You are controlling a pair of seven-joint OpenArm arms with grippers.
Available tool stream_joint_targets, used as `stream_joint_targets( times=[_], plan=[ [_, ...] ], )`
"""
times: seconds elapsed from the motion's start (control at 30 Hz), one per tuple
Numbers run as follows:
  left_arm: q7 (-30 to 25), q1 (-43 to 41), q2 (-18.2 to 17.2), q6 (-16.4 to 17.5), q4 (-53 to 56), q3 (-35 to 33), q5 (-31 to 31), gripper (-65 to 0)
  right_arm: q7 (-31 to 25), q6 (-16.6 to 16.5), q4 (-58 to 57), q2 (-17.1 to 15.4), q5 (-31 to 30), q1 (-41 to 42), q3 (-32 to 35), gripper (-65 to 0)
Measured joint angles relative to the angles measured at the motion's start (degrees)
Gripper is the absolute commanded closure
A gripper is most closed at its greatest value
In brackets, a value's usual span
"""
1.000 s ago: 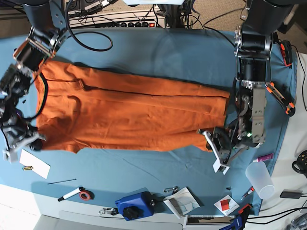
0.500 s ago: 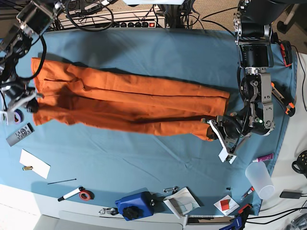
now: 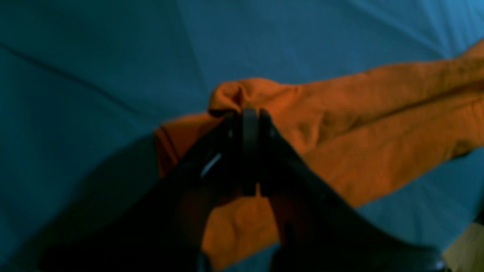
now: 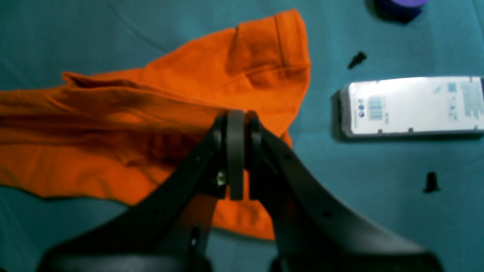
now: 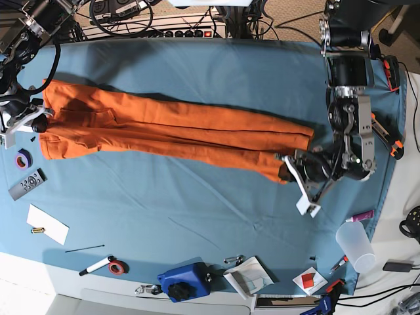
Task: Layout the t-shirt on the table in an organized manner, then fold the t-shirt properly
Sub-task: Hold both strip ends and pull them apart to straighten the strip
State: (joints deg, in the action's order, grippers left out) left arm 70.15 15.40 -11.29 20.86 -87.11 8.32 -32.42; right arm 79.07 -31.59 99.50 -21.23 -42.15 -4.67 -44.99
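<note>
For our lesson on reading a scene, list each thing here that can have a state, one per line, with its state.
t-shirt: stretched into a long narrow band, partly folded lengthwise, held at both ends
left pincer: shut on the t-shirt's bunched end
right pincer: shut on the t-shirt at its sleeve end
table: covered by teal cloth, lightly creased
plastic cup: lying on its side
</note>
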Motion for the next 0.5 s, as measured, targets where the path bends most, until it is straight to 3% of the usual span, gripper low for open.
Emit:
stream_joint_targets(
  times=[0.23, 0.5],
  plan=[
    [0.09, -3.41, 0.00, 0.00, -5.95, 0.00, 0.61, 0.0, -0.28, 0.00, 0.00, 0.15, 0.02, -2.21, 0.00, 0.0],
    [-1.20, -2.84, 0.00, -0.02, -6.01, 0.00, 1.31, 0.0, -4.72, 0.02, 0.00, 0.15, -0.17, -1.84, 0.00, 0.0]
  ],
)
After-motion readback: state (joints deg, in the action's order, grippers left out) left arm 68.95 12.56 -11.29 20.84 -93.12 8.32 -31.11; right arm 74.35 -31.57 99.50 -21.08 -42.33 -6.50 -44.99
